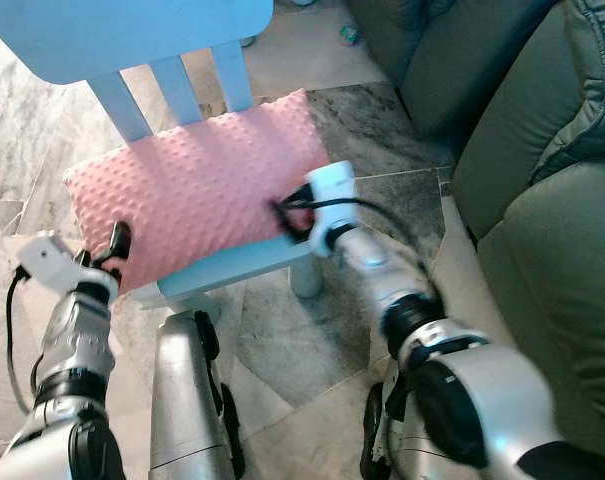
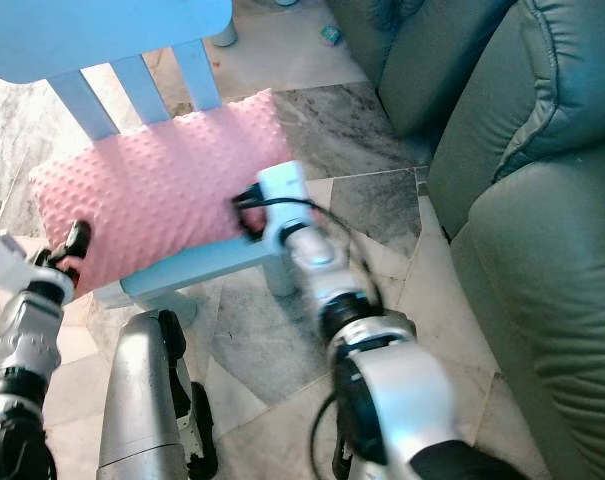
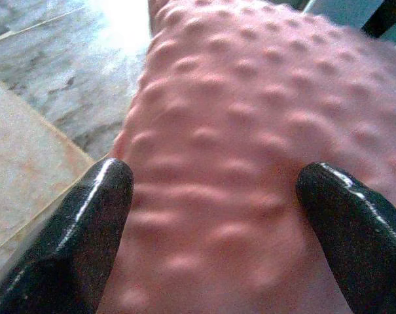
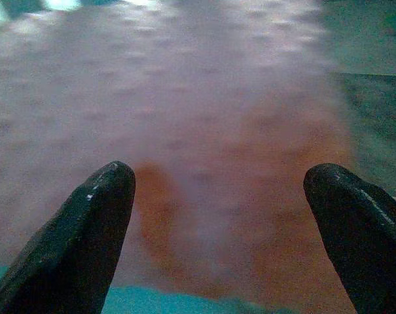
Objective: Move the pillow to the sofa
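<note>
A pink dimpled pillow (image 1: 197,185) lies on the seat of a small light-blue chair (image 1: 237,262). My left gripper (image 1: 110,250) is at the pillow's near left corner, fingers (image 3: 86,235) open with the pillow's edge (image 3: 250,150) between them. At the pillow's near right edge my right gripper (image 1: 294,215) is open too, fingers (image 4: 86,229) spread over the pink surface (image 4: 204,144). The grey-green sofa (image 1: 542,210) stands to the right.
The chair's slatted back (image 1: 172,85) rises behind the pillow. Marble floor tiles (image 1: 382,130) lie between chair and sofa. A small teal object (image 1: 350,34) lies on the floor near the sofa's far end. My own legs (image 1: 187,400) stand just before the chair.
</note>
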### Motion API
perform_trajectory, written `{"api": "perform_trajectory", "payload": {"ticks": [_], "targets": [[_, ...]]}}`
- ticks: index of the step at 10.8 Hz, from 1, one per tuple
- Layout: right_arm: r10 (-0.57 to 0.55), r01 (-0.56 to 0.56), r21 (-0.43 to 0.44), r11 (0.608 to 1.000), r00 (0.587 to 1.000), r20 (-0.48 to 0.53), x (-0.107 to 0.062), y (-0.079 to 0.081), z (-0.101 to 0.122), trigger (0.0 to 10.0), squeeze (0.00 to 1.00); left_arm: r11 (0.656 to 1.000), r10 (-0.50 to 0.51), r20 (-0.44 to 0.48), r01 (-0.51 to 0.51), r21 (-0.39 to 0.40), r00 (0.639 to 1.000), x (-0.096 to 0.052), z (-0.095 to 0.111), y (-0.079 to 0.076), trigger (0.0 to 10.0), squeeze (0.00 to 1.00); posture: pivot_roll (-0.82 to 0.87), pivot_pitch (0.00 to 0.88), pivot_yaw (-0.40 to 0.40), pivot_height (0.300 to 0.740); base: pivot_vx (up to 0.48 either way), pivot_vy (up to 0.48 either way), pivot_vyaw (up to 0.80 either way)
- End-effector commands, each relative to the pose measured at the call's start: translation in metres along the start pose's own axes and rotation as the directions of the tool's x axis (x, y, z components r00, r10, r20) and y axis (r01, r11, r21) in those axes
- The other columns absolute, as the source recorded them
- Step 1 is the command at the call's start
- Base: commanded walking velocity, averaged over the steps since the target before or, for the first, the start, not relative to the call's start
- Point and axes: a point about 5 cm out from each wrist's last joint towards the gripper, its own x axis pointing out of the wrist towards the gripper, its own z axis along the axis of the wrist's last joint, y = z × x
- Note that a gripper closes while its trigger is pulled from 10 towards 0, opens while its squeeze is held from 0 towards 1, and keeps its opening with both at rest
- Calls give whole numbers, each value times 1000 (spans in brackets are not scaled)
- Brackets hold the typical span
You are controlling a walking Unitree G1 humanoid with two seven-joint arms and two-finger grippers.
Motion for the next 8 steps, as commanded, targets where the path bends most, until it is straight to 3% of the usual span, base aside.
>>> {"api": "perform_trajectory", "payload": {"ticks": [1, 3, 5, 8], "targets": [[-41, 41, 0, 999, 998, -55, -4, -5, -12, 10000, 0, 999, 33, -24, -32, 24, 999, -8, -4, 15, 10000, 0, 49, 475, 22, 481, 0, 0, 0], [-47, 49, 23, 999, 994, -100, -7, -8, -22, 10000, 0, 999, 30, -20, -30, 28, 999, -10, -3, 17, 10000, 0, 65, 478, 20, 481, 0, 0, 0], [29, -17, 102, 995, 992, -125, -9, 3, -32, 10000, 0, 1000, 19, -26, -18, 25, 999, -18, -7, 22, 10000, 0, 90, 490, 26, 481, 0, 0, 0], [50, -26, 155, 988, 987, -153, -11, 8, -40, 10000, 0, 999, 3, -32, -2, 34, 999, -25, -9, 23, 10000, 0, 119, 497, 44, 481, 0, 0, 0]]}}
